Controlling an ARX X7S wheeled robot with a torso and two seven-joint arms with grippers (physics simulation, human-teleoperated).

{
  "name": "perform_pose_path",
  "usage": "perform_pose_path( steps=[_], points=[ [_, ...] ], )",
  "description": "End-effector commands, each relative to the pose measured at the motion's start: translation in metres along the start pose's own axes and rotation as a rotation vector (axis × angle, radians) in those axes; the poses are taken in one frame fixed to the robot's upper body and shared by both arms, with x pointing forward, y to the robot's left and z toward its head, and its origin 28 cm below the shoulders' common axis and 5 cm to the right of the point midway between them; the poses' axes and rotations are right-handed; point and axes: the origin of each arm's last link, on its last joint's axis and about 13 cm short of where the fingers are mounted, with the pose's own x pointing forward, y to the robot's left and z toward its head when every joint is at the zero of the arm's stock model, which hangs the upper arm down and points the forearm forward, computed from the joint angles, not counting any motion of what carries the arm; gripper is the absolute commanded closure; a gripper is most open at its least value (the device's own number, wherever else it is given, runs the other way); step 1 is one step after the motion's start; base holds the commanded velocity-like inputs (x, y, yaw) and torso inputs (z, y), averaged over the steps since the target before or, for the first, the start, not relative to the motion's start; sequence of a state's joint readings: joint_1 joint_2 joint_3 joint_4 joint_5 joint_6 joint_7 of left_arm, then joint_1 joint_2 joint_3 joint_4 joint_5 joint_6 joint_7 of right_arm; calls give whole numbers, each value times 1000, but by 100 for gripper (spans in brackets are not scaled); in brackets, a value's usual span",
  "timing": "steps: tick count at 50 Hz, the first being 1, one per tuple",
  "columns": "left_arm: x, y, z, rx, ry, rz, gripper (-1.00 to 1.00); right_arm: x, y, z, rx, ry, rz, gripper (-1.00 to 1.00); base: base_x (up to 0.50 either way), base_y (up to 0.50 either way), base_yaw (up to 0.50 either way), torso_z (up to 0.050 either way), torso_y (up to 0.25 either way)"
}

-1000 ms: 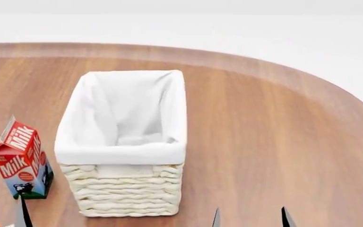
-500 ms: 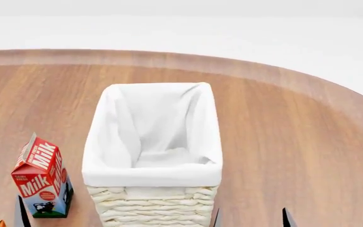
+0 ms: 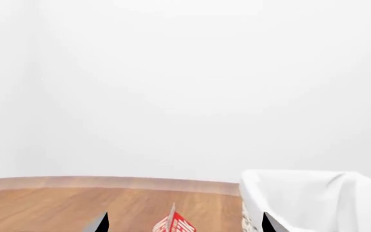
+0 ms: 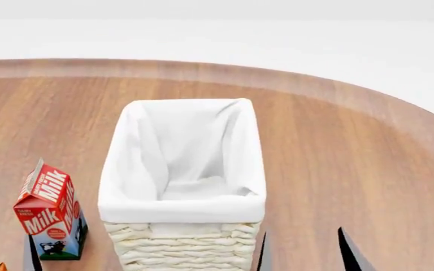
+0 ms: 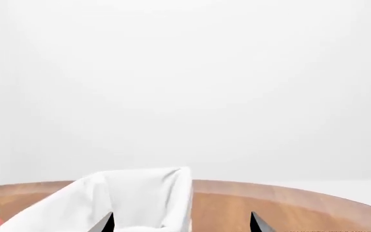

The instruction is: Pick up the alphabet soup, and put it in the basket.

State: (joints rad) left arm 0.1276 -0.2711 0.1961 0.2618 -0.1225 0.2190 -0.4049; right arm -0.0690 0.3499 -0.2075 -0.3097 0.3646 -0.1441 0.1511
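On the wooden table point(image 4: 338, 147), basket point(image 4: 183, 206) beside milk carton point(image 4: 50, 212), both pincers spread, empty

The basket point(image 4: 181, 169) is set at the middle of the table point(image 4: 338, 147), with the milk carton point(image 4: 50, 212) placed at its eight o'clock, just apart

Head above, wrists level; shared basket point(image 4: 181, 212)

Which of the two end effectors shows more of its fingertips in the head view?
The right end effector: both dark fingertips rise right of the basket. The left end effector shows only one tip, beside the milk carton.
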Motion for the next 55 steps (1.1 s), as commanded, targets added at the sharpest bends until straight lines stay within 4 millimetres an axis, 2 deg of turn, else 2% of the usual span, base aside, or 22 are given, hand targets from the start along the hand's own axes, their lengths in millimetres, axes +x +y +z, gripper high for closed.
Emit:
perform_pose_path(
  steps=[1, 5, 8, 14, 25, 35, 55],
  points=[
    [2, -1, -3, -3, 7, -10, -100, 18, -19, 11, 87, 39, 210, -100, 0, 0, 0, 0, 0],
    [3, -1, -4, 0, 11, -5, -100, 26, -28, 17, 127, 47, 232, -100, 0, 0, 0, 0, 0],
    [3, 0, -4, 1, 13, -3, -100, 27, -33, 23, 186, 48, 320, -100, 0, 0, 0, 0, 0],
    [2, -1, -2, 1, 13, 1, -100, 31, -41, 34, 195, 61, 470, -100, 0, 0, 0, 0, 0],
    [1, -1, -2, 6, 11, 3, -100, 38, -46, 53, 85, 31, 608, -100, 0, 0, 0, 0, 0],
    [0, -1, -3, 10, 13, 3, -100, 33, -40, 63, 45, 37, 829, -100, 0, 0, 0, 0, 0],
    [1, 0, -2, 9, 8, 4, -100, 15, -27, 62, 17, 105, 1129, -100, 0, 0, 0, 0, 0]
  ],
)
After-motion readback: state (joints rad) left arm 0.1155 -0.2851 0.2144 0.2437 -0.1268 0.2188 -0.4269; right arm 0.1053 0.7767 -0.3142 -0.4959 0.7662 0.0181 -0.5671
